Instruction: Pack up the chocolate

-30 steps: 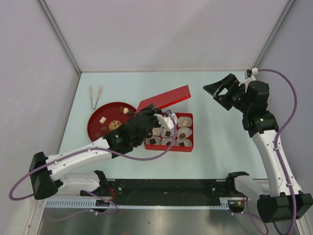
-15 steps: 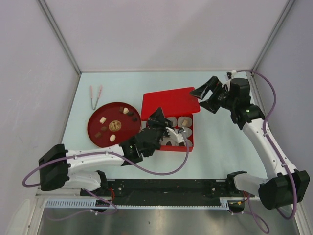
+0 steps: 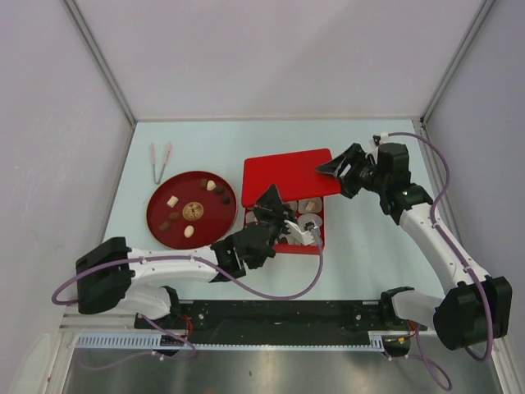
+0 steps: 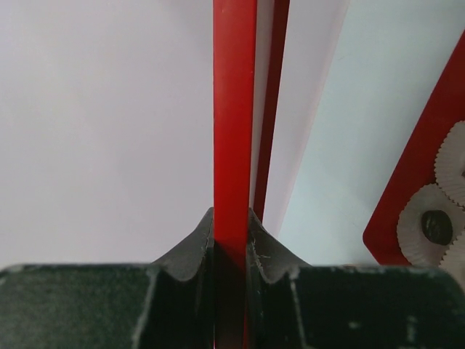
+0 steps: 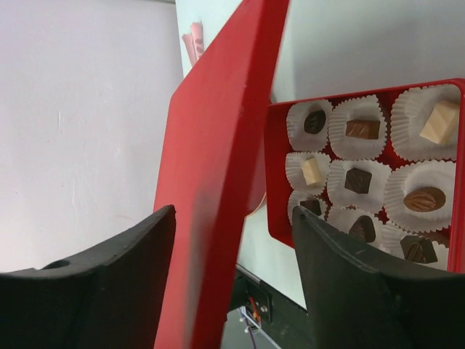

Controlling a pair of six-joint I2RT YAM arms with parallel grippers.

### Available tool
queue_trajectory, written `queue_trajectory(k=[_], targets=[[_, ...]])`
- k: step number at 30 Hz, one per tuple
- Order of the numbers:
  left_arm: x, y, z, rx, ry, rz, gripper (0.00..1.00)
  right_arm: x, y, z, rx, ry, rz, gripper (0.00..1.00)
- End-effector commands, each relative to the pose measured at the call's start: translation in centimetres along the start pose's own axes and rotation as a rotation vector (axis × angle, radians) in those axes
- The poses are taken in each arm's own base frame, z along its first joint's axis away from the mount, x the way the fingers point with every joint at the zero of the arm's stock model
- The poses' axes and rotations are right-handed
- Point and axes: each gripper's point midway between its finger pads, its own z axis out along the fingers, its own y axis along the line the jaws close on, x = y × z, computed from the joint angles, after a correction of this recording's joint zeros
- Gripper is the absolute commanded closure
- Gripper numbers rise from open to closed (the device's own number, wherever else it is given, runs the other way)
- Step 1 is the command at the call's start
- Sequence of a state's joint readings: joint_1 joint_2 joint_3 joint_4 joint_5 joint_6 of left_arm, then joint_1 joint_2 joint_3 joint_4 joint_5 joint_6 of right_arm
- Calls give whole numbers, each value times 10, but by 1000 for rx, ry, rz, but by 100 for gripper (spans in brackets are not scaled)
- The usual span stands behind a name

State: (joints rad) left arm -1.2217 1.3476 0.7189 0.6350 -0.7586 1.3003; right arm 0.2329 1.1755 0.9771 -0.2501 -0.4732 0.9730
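The left gripper (image 4: 232, 225) is clamped on the lid (image 4: 234, 109), tilted by the box (image 5: 275, 182) where chocolate (image 5: 357, 179) fills the cups (image 5: 403, 102); more lies on the plate (image 3: 154, 215). The right gripper (image 5: 232, 218) straddles the lid's far edge, jaws wide, gripping nothing. Closing off-square could twist the lid loose onto the cups.

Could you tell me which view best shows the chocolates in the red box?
Right wrist: the chocolates sit plainly in their paper cups. Top external has the lid and left arm covering most; left wrist catches one at its edge.
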Motion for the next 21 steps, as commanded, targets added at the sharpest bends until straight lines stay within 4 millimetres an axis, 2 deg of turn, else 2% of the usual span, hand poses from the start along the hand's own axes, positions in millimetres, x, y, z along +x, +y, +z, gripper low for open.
queue_trajectory(k=[1, 10, 12, 16, 17, 20, 21], targets=[[-6, 9, -3, -65, -9, -67, 100, -1, 6, 4, -67, 8, 28, 35], [-7, -14, -7, -27, -5, -73, 100, -7, -2, 7, -81, 4, 63, 56], [-7, -20, -10, -17, -4, -83, 99, -10, -3, 6, -86, -1, 65, 65], [-5, -31, -13, 5, 11, -110, 89, -8, -6, 5, -86, 1, 64, 86], [-3, -35, -15, 18, 21, -127, 87, -6, -8, 6, -86, 4, 68, 94], [-1, -46, -17, 53, 37, -174, 75, -3, -11, 8, -94, 3, 70, 100], [0, -48, -18, 60, 40, -187, 64, -2, -11, 8, -96, 2, 71, 100]])
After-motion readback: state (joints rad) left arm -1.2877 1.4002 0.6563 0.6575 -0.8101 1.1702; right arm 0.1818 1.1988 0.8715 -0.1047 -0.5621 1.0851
